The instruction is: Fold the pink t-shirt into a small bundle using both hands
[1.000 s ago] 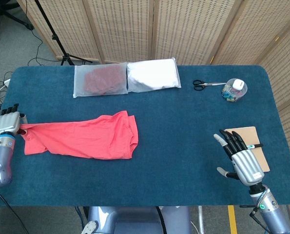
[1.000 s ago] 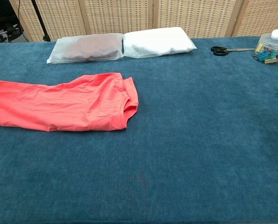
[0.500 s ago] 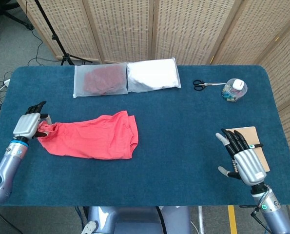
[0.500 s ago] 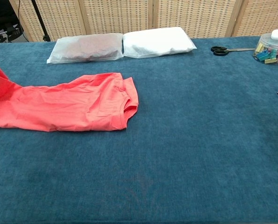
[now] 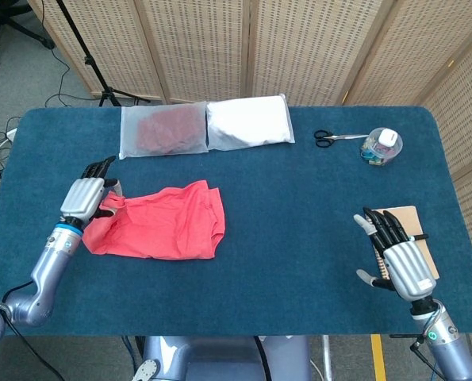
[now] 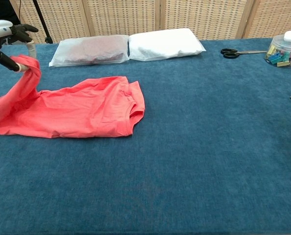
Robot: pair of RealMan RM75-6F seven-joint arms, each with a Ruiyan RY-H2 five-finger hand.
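The pink t-shirt (image 5: 160, 226) (image 6: 81, 107) lies on the blue table (image 5: 299, 198), folded lengthwise, collar end toward the middle. My left hand (image 5: 86, 197) (image 6: 8, 36) pinches the shirt's left end and holds it lifted off the cloth, so that end rises in a fold above the rest. My right hand (image 5: 398, 255) hovers open at the table's right side, fingers spread, far from the shirt; the chest view does not show it.
Two bagged garments, one reddish (image 5: 163, 130) and one white (image 5: 247, 123), lie along the far edge. Scissors (image 5: 335, 138) and a tub of clips (image 5: 382, 147) sit at the far right. A brown notebook (image 5: 414, 230) lies under my right hand.
My left hand has carried the shirt's left end up and to the right, over the body of the shirt, shortening its outline. The right hand has barely moved.
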